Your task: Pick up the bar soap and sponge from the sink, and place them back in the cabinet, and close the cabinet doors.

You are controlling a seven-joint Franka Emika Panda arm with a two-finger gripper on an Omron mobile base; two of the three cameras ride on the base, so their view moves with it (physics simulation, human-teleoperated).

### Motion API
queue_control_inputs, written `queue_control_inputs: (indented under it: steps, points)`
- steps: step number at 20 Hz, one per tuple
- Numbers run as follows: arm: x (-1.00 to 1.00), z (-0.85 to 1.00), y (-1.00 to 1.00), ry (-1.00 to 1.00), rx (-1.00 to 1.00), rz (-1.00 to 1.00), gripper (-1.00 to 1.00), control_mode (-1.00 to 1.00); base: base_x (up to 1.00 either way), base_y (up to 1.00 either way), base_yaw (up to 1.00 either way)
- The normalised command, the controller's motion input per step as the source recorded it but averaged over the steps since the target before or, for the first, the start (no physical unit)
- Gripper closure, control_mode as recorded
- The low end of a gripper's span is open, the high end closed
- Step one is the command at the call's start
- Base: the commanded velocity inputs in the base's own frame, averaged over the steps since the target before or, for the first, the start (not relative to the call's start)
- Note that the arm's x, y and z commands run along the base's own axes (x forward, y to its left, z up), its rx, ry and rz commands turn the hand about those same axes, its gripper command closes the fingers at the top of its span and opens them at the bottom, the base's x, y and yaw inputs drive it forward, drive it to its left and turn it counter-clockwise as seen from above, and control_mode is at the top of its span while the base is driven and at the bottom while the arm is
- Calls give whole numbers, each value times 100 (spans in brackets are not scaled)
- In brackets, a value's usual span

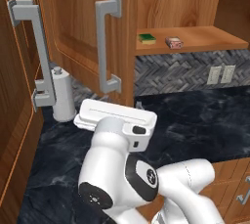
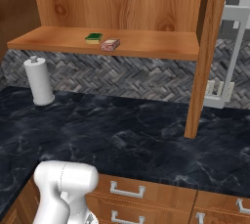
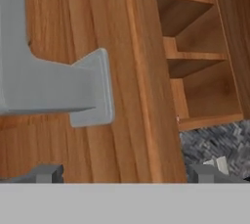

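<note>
Gripper point(image 3: 124, 173) is sitting right up against a cabinet door, fingertips point(image 3: 46, 172) spread wide with nothing between them. In the hand view the grey bar handle point(image 3: 49, 88) and its mounting foot are looming just above the left fingertip, and the door's wood edge point(image 3: 146, 81) is running down the middle between the two tips, so it looks like the hand is lining up on the door rather than carrying anything.

Beyond the door edge the cabinet point(image 3: 205, 61) interior is showing, shelves bare at that angle. In the left base view the arm's hand is reaching toward the left door point(image 1: 78, 32), which is standing swung out with its handle point(image 1: 105, 47) facing the camera; the right door point(image 2: 207, 52) is hanging open too in the right base view.

The sponge point(image 2: 93, 37) and the bar soap point(image 2: 110, 45) are both lying on the cabinet shelf point(image 2: 161, 47), just beside each other, sponge slightly further back.

Progress call: pick-and-place part looks done. What's remaining is shutting both cabinet doors, neither one closed yet. Paper towel roll point(image 2: 39, 81) is standing on the black counter point(image 2: 136, 130), close by the open left door.
</note>
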Motion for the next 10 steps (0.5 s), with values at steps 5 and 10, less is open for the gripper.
queue_control_inputs:
  steps: [5,10]
  points:
    - [3,0,-32,-7,0,-9,-100,-100,0,0,0]
    - [4,0,-42,-8,0,-13,-100,-100,0,0,0]
